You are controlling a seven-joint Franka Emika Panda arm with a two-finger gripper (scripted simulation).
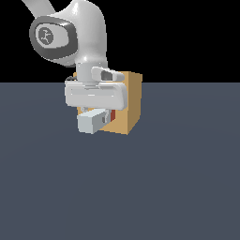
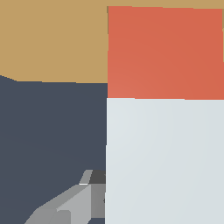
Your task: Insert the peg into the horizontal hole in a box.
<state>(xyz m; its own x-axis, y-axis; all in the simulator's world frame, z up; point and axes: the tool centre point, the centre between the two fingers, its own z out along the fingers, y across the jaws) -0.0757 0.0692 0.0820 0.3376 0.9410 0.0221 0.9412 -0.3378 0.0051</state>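
Observation:
The tan box (image 1: 129, 101) stands on the dark floor behind my hand, and it also shows in the wrist view as a tan face (image 2: 52, 41). My gripper (image 1: 97, 117) is shut on the peg (image 1: 92, 122) and holds it level. The peg's grey-white part (image 2: 164, 162) is nearer the hand, and its red end (image 2: 165, 52) points at the box. In the exterior view that red end (image 1: 112, 115) lies right against the box's near face. One grey finger (image 2: 65, 205) shows beside the peg; the other is hidden behind it. The hole is hidden by the peg and my hand.
A flat dark blue-grey floor (image 1: 140, 187) spreads around the box. The arm's white links (image 1: 79, 33) rise above the hand at the exterior view's upper left. Nothing else stands nearby.

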